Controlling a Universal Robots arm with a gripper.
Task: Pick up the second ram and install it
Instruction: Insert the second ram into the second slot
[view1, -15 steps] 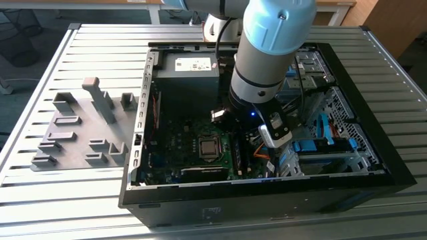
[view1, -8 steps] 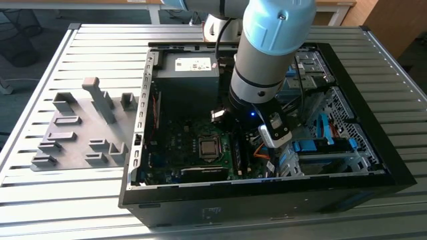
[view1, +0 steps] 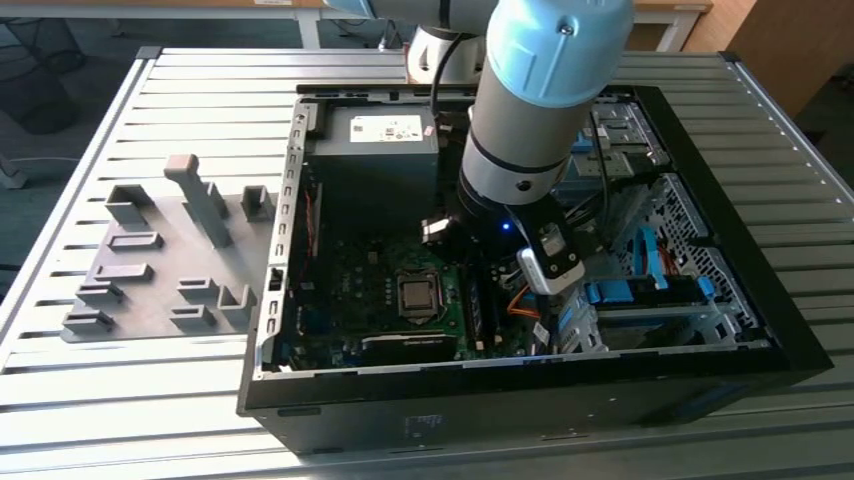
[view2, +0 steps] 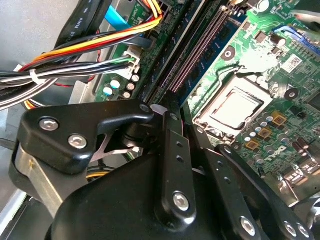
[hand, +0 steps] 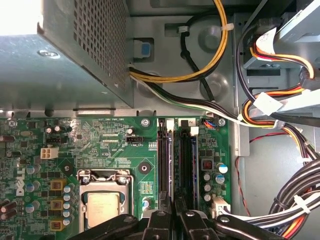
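My gripper is deep inside the open black computer case, right over the motherboard's memory slots. In both wrist views its black fingers are drawn close together at the near end of the slots. The second ram shows as a thin dark stick seen edge-on, lying along the slot beside an empty one with bare contacts. The fingers hide the end of the stick they close on. How deep it sits in the slot cannot be seen.
The processor socket lies beside the slots. The power-supply box fills the case's far corner. Bundled cables crowd the drive-bay side. On the exterior view's left, a pale grey holder with several blocks rests on the slatted table.
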